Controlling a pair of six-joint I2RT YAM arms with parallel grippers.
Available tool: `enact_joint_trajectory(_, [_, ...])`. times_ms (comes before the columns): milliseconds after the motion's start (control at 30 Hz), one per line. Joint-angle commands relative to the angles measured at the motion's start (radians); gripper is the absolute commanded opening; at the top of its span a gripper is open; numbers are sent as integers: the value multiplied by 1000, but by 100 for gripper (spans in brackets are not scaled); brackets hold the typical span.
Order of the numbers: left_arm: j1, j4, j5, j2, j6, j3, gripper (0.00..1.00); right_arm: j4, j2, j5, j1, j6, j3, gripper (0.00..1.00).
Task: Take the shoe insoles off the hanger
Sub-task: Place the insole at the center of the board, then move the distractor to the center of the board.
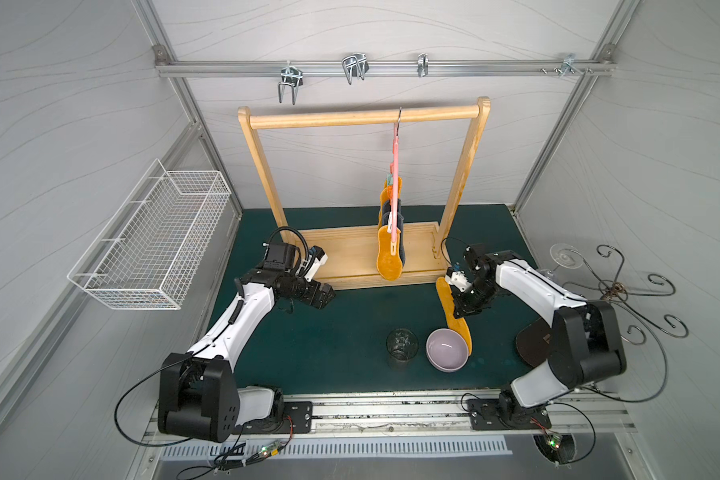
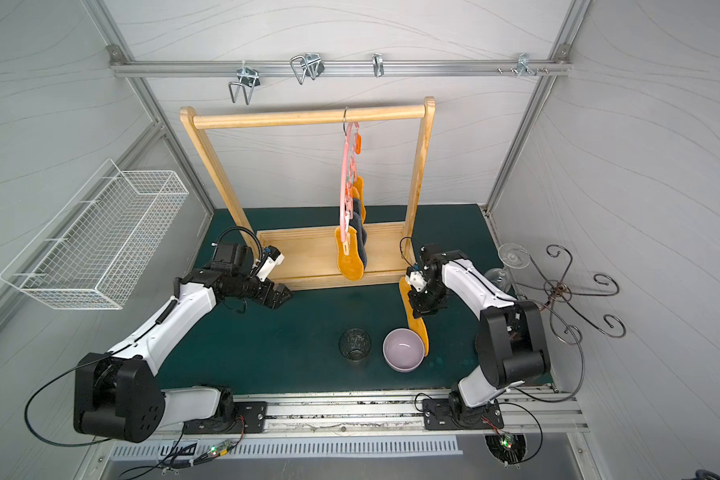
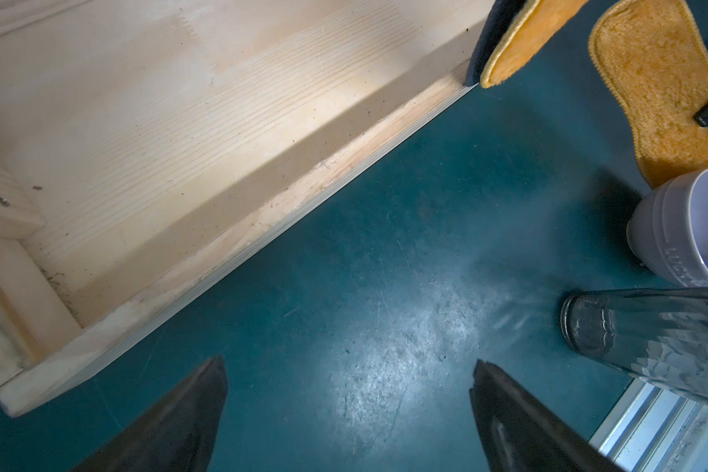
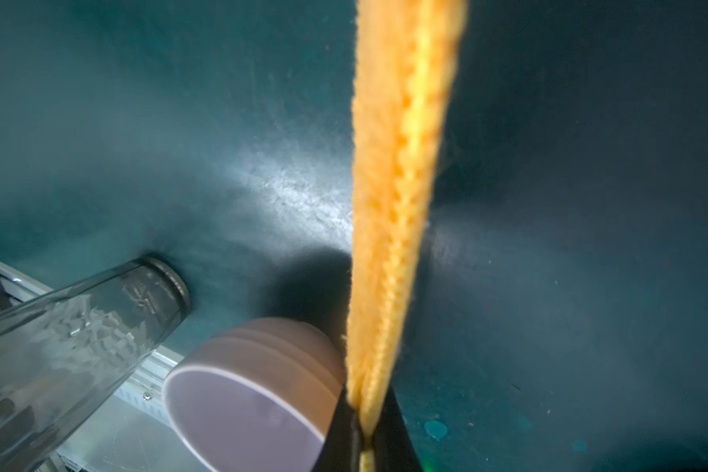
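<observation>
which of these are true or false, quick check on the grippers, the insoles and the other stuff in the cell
1. The right gripper is shut on a mustard insole. True.
2. The left gripper grips an insole. False: it is open and empty above the green mat.
3. Several hanging insoles are clipped to the pink hanger. True.
4. The lilac bowl lies upside down. False: it stands open side up beside the glass.
5. The hanger lies flat on the green mat. False: it hangs from the top bar of the wooden rack.
</observation>
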Motion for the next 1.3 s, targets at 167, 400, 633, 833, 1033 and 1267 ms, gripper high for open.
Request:
enact_joint_trajectory(167, [8,-6,22,23,-4,54,98,-11,46,54,-4,-17,37,1])
enact_joint_trajectory(400, [15,-14,37,27,7,53,95,38,91,121,-18,-2,28,21])
enact_joint_trajectory(633, [21,32,27,-19,15,12,95,74,88,249,-28,28,16,26])
enact_joint_trajectory(833, [30,157,-34,-93,59,-102,97,114,23,315,-19,81,20,44])
enact_joint_trajectory(1033, [88,162,2,-144,72,-136,98,109,-106,360,63,127,12,51])
enact_joint_trajectory(1267, [113,155,35,-159,79,-141,98,55,-261,313,133,392,-25,69])
